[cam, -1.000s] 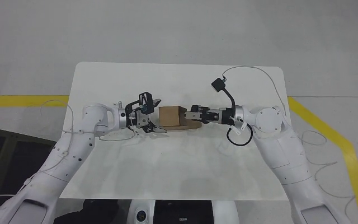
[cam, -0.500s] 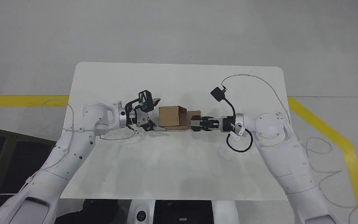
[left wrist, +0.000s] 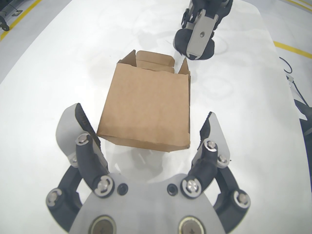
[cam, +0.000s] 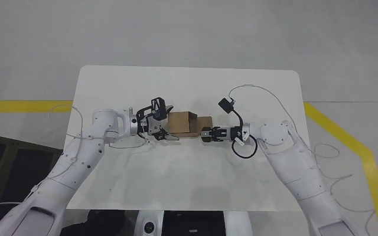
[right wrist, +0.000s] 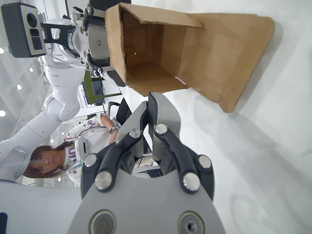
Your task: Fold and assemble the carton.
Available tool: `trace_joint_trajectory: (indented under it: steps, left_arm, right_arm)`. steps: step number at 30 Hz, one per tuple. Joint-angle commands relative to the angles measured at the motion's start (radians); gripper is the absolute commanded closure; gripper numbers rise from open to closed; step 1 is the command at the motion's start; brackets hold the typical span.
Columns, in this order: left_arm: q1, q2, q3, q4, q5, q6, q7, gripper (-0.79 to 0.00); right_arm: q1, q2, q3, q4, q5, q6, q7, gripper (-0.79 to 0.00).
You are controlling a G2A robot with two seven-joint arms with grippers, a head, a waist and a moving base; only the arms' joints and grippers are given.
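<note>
Carton of brown cardboard (cam: 180,123) rests on: broad white counter (cam: 189,177) with rounded corners, near its middle and between the two arms
Carton pose: lying on its side, with one end open and facing the right arm and the far inner end closed by tucked flaps; a long flap (right wrist: 231,57) runs out from the open end and lies flat on the counter, and two short side flaps stand out at the opening
Left claw (left wrist: 143,120): at the carton's closed end, spread wider than the carton, with one finger on each side of that end; one black pad (left wrist: 84,120) is at the near corner, touching or just beside it, and the other finger stands a little apart from the wall; it has hold of nothing
Right claw (right wrist: 151,98): at the open end, fingers pressed together with nothing between them; the tip is right at the edge of one short side flap, and I cannot tell whether it touches
</note>
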Motion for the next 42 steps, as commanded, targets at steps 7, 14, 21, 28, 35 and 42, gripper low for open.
trace_joint_trajectory:
  steps: [7, 14, 21, 28, 35, 42]
  left_arm:
    - [-0.007, -0.005, 0.004, 0.004, -0.004, -0.02, -0.02, -0.785]
    - [-0.006, -0.005, -0.006, 0.012, -0.016, -0.036, -0.033, -0.785]
    - [-0.004, -0.004, -0.019, 0.016, -0.028, -0.037, -0.045, -0.785]
    - [-0.001, -0.003, -0.033, 0.017, -0.05, -0.041, -0.063, -0.785]
    - [0.007, -0.002, -0.044, 0.01, -0.064, -0.039, -0.077, -0.785]
    - [0.012, -0.002, -0.05, 0.004, -0.073, -0.04, -0.085, -0.785]
  right_arm:
    - [0.084, -0.027, -0.073, 0.117, 0.042, -0.068, -0.03, 0.0]
    - [0.16, -0.062, -0.154, 0.221, 0.094, -0.138, -0.033, 0.0]
    - [0.219, -0.101, -0.225, 0.319, 0.155, -0.2, -0.034, 0.0]
    - [0.229, -0.096, -0.211, 0.313, 0.14, -0.219, -0.011, 0.0]
    - [0.188, -0.068, -0.167, 0.221, 0.072, -0.191, -0.003, 0.0]
    - [0.188, -0.068, -0.167, 0.221, 0.072, -0.191, -0.003, 0.0]
